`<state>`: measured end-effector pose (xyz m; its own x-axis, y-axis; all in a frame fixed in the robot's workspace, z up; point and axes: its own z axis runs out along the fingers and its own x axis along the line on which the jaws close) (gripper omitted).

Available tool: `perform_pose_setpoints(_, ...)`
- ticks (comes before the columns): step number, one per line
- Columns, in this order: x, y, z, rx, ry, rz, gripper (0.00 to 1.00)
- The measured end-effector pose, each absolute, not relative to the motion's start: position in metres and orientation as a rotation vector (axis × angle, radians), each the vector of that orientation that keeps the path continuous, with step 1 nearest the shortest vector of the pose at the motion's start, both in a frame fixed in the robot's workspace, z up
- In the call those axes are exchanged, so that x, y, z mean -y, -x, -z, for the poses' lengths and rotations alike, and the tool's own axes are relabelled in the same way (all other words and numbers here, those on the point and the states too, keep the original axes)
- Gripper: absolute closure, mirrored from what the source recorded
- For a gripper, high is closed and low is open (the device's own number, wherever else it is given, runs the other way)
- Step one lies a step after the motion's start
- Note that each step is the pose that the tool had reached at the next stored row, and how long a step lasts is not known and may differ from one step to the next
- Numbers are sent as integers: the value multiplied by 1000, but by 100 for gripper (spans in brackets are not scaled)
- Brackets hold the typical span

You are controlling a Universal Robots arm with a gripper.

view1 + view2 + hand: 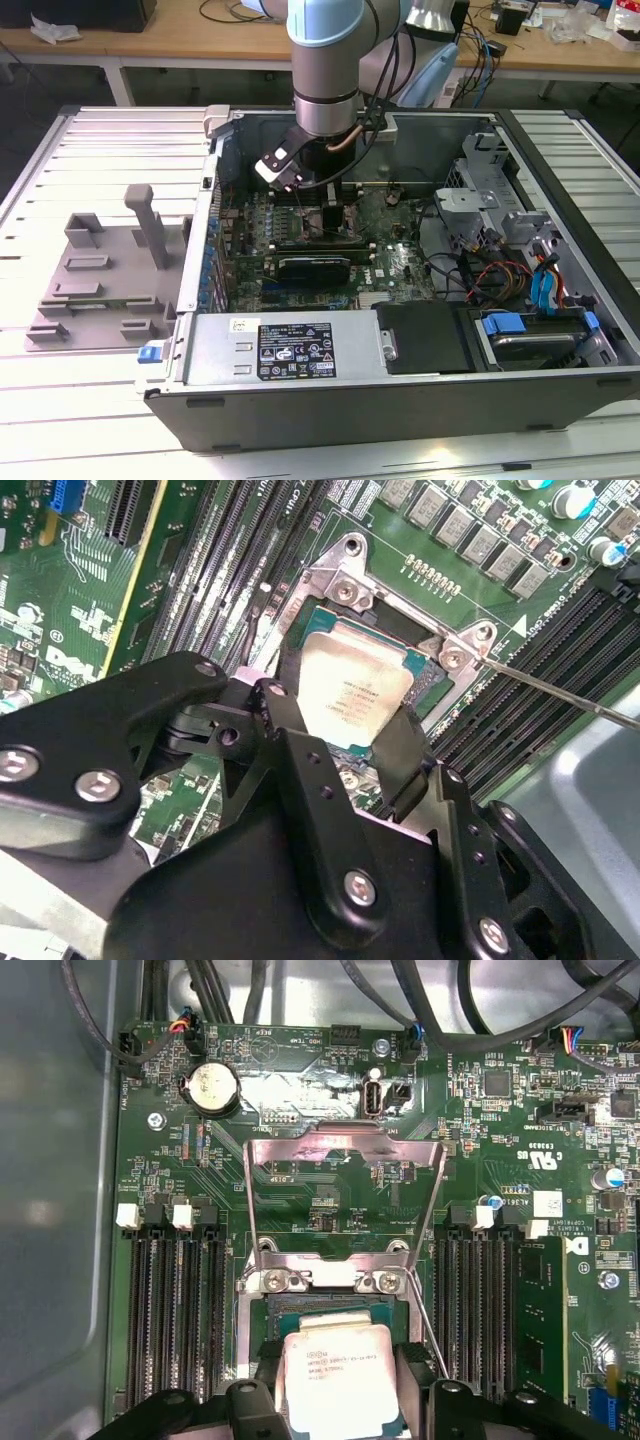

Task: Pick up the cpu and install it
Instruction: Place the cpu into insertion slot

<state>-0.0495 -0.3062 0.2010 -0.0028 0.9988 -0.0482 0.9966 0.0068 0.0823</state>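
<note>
Claw (340, 1360) is pinching the cpu (338, 1385) by opposite edges, and we are holding it level over the open socket (300, 1306) beneath, for square seating.

Lit from overhead, the exterior view comes through to me bright and even. The white slatted tabletop (60, 400) is close to washed out, while the inside of the computer case (400, 395) sits darker, and the arm (325, 60) throws shade over the motherboard (400, 265). In the first wrist view I get a white glare patch on the board beside the coin battery (210, 1087), and the case wall (50, 1210) is a hazy blue-grey smear. The cpu (335, 1380) (350, 685) lid shines pale in both wrist views. In the second wrist view the gripper (338, 715) body, close to the lens, is a near-black mass with small highlights on its screws.
</note>
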Motion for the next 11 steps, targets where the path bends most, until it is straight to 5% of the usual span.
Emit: perform_pose_setpoints(11,306,49,-203,-2122,-2192,-38,47)
